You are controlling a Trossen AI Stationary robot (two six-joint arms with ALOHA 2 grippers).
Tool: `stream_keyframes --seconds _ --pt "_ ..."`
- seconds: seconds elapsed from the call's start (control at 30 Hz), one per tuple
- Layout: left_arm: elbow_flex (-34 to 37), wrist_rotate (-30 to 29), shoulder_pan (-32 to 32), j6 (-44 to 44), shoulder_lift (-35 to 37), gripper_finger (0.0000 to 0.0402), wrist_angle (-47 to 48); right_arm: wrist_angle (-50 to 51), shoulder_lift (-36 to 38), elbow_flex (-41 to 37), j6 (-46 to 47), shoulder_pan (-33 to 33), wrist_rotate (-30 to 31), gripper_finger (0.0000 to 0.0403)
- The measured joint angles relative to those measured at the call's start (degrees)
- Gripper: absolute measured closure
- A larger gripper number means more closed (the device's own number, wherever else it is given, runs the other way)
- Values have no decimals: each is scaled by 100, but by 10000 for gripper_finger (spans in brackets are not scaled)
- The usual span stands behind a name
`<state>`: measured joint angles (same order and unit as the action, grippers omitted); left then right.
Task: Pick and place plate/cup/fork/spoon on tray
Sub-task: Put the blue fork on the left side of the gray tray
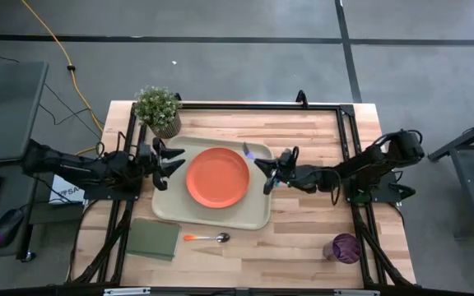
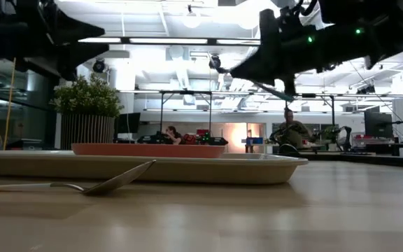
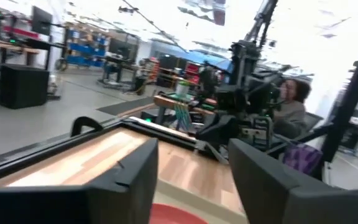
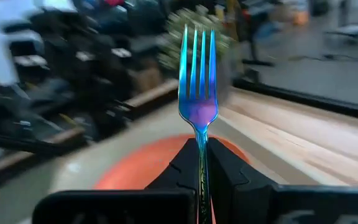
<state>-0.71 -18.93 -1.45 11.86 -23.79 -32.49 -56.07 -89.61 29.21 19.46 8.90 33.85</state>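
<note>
Fork [image 4: 197, 93] pinched nearly level in my right gripper [image 1: 270, 171], hovering at tray's [image 1: 253, 218] 3 o'clock edge; left gripper [image 1: 164, 163] spread, probably empty.

The plate [image 1: 217, 177] lies on the tray [image 1: 253, 215], spoon [image 1: 206, 238] beside it.

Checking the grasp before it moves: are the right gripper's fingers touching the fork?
Touching. The right wrist view shows the fingers shut on the fork handle, tines pointing outward.
</note>
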Motion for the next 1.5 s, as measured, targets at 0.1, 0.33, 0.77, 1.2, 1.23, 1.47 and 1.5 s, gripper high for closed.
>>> stream_keyframes --seconds 0.1,0.33,0.77,1.2,1.23,1.47,1.5 --pt "-11 80 0 -1 -835 186 -808 -644 -194 37 -115 -114 -586 402" --pt "-887 88 -2 -197 -2864 163 -1185 -690 -754 901 -504 -233 -1561 402" --pt "-1781 821 256 -1248 -4518 163 -1921 324 -1053 1687 -1385 -114 -2036 402" --pt "-1781 888 544 -968 -4750 163 -3150 -275 -1053 1700 -1822 84 -2175 402" --pt "-1784 853 544 -926 -4849 163 -3277 -231 -1053 1728 -1816 74 -2205 402" --pt "-2160 487 542 -906 -5607 163 -3506 -106 -1052 1810 -1801 75 -2295 402" --pt "-2210 482 542 -907 -5633 163 -3535 -75 -1051 1810 -1801 75 -2293 402"
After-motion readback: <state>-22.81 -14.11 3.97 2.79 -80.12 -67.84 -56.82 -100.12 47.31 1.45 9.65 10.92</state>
